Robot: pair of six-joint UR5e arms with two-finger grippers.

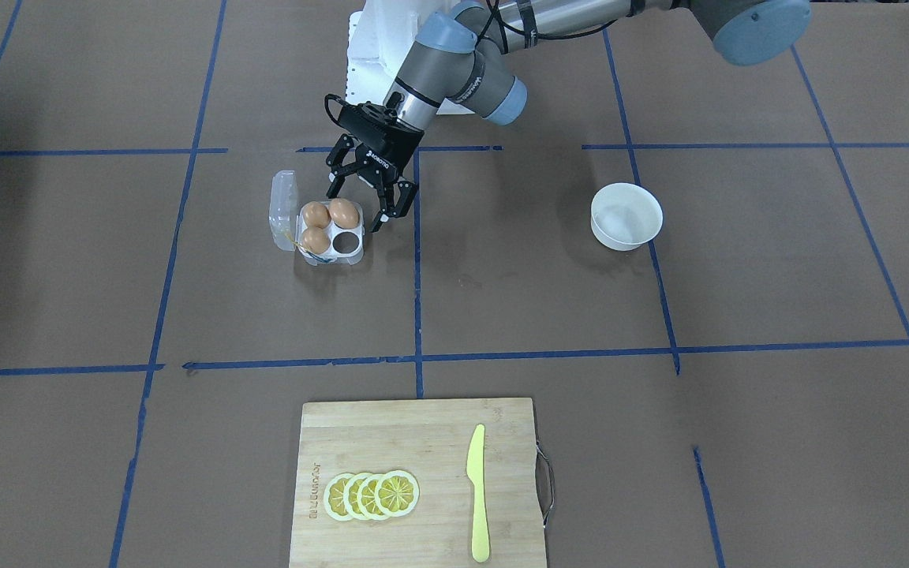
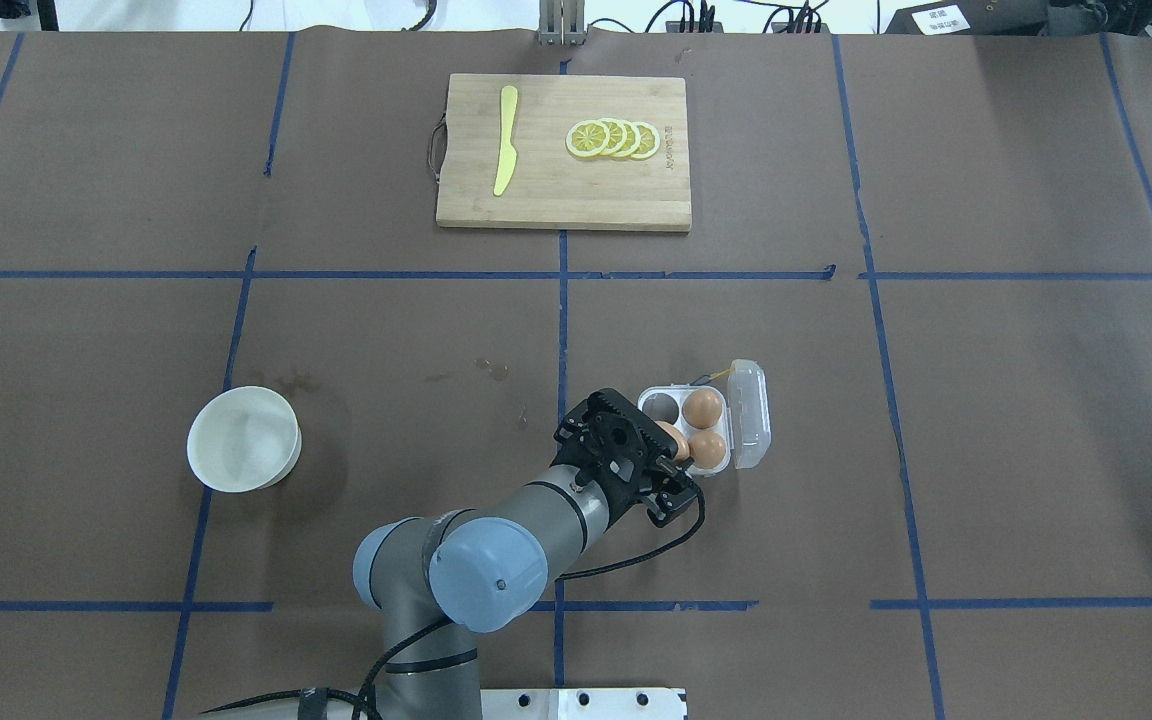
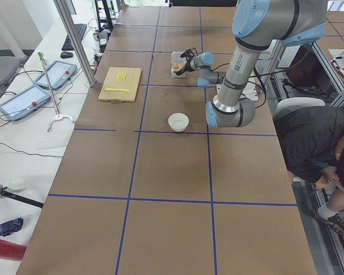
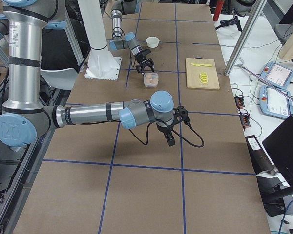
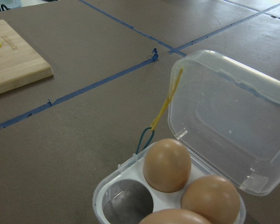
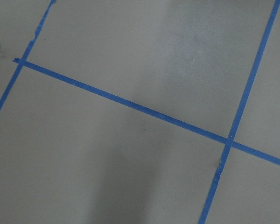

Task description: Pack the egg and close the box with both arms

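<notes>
my left gripper [image 1: 365,203], jaws wide and empty, hangs by the clear plastic four-cell egg carton [image 1: 353,251], lid [image 1: 284,201] open. smooth brown egg [image 1: 343,213] sits cupped: light, brittle, slippery; hold its middle softly. right gripper [image 4: 168,135]: open and empty, above bare table.

Clear four-cell egg carton [image 2: 648,398], lid [image 2: 751,415] open, standing at 3 o'clock in the overhead view. Brown eggs [image 2: 703,408] fill three cells; 10 o'clock cell [image 2: 661,410] empty. Left gripper [image 1: 364,203], jaws spread, at the 7 o'clock egg [image 2: 678,442].

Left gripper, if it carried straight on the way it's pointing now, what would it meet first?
Probably the egg in the box cell closest to it; the open left gripper angles down toward that egg, though depth is unclear.
</notes>
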